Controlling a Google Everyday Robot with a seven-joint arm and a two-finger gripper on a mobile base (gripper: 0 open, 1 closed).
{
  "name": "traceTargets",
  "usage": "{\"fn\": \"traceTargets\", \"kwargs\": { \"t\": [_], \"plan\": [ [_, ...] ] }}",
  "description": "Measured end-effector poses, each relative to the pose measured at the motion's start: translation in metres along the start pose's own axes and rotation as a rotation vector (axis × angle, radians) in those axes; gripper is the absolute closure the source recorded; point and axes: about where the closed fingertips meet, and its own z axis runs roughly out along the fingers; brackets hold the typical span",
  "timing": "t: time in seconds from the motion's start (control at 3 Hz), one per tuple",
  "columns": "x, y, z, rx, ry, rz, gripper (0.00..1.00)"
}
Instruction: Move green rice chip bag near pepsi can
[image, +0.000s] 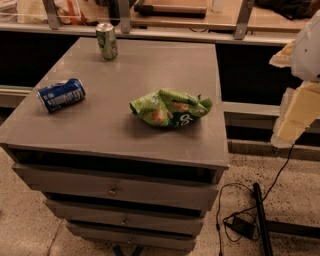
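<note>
The step in hand looks like the first one: reach the green rice chip bag (170, 107) and pick it up. The bag lies crumpled on the grey counter (150, 65), a little right of the middle of the frame and close to the counter's right edge. Nothing touches it.

The gripper (292, 117) hangs at the right edge of the frame, past the counter's right edge. Only pale, blocky parts of it show, but it is open. It does not seem to hold anything. The bag sits to the left of the gripper, well apart from it.

To do this well, the robot should bring the gripper left until it is over the bag, then come straight down on a raised fold near the middle. The foil looks thin and slippery, so a puffy ridge would likely hold better than a flat corner. Lifting the bag is safer than dragging it.

The pepsi can (61, 94) lies on its side at the left of the frame, well apart from the bag. It could roll if bumped, so the bag should be set down gently just beside it. The green can (107, 41) stands at the upper left and is not the goal.
</note>
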Motion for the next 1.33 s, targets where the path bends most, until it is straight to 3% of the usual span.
{"fn": "traceTargets", "kwargs": {
  "t": [0.33, 0.67, 1.33],
  "plan": [
    [0.0, 0.0, 0.0, 0.0, 0.0, 0.0, 0.0],
    [-0.024, -0.001, 0.006, -0.031, -0.144, -0.001, 0.0],
    [-0.089, -0.012, 0.025, -0.094, -0.519, 0.027, 0.0]
  ]
}}
